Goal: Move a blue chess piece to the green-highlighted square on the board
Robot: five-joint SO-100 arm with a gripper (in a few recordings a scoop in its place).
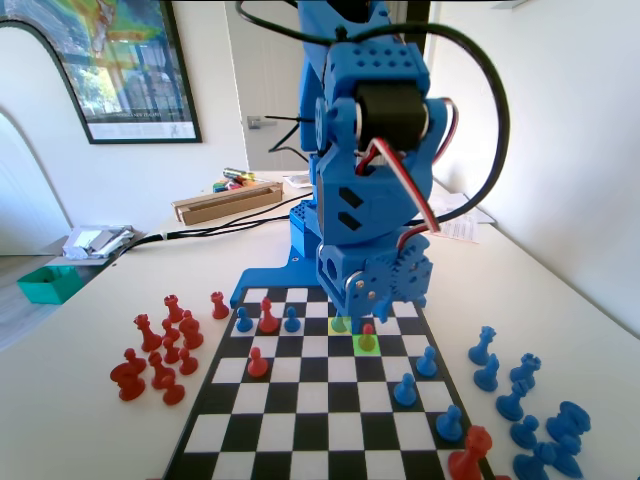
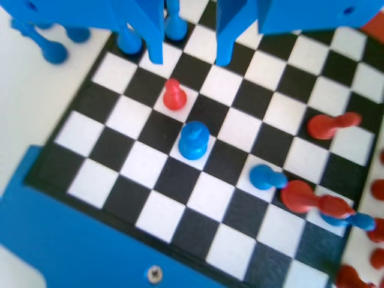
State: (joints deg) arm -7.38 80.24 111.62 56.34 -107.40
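Blue pincer (image 2: 189,57) apart above board (image 2: 120,198), red pawn (image 1: 367,337) on green-highlighted square (image 1: 367,345)

Blue chess piece (image 2: 193,141) upright on board (image 2: 207,195)

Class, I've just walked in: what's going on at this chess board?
The blue arm's gripper hangs open and empty over the board. Below its jaws in the wrist view stand a red pawn and the blue chess piece, on diagonally neighbouring squares. In the fixed view the red pawn occupies the green-highlighted square.
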